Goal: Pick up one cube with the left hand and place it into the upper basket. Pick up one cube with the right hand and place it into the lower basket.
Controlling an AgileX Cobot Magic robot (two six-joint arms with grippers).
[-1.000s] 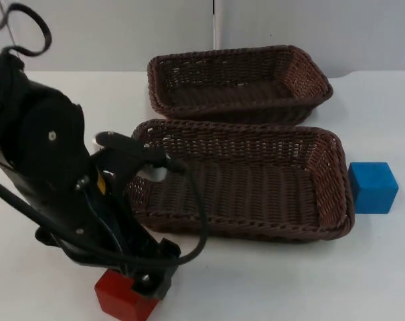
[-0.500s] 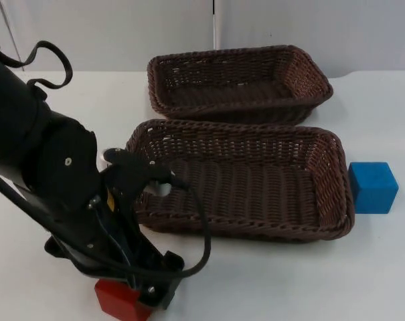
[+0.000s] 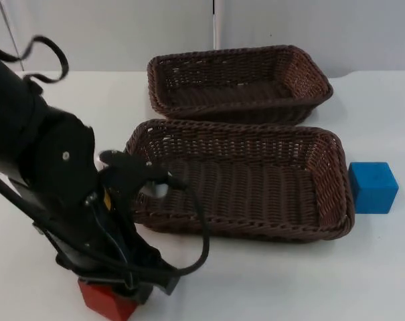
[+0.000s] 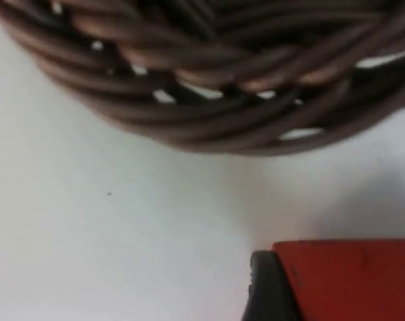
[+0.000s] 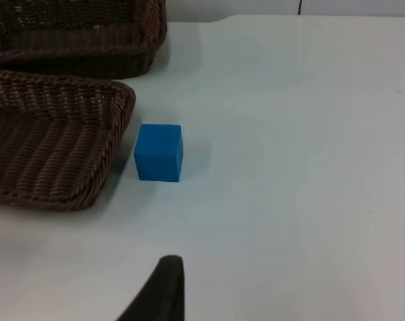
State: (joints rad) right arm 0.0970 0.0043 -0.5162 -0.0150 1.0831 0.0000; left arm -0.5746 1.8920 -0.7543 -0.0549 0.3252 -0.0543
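Red cube (image 3: 103, 301): set on the white table (image 3: 269, 281) at the near left, close to the near left corner of the lower basket but apart from it. It is largely covered from above by the left arm. In the left wrist view the red cube (image 4: 353, 281) is seen with one black fingertip (image 4: 266, 287) pressed flat against its side.

Left gripper (image 3: 125, 289): lowered onto the red cube, evidently for the pick. One finger is in contact with the cube; the opposite finger is hidden, but the claw is closed on the cube.

Upper basket (image 3: 239, 83): brown wicker, at the far centre of the table, nothing seen in it. It is judged the destination for the red cube.

Lower basket (image 3: 242, 177): brown wicker, larger, directly nearer than the upper one and just beside it, nothing seen in it. Its woven corner (image 4: 209, 87) is seen close in the left wrist view.

Blue cube (image 3: 373, 187): upright on the table, just beside the right end of the lower basket, untouched. From the right wrist view the blue cube (image 5: 158, 152) is seen well ahead of that camera.

Right gripper: held back, waiting; its opening cannot be told. One dark fingertip (image 5: 158, 291) is seen in the right wrist view.

Progress: neither cube yet placed.
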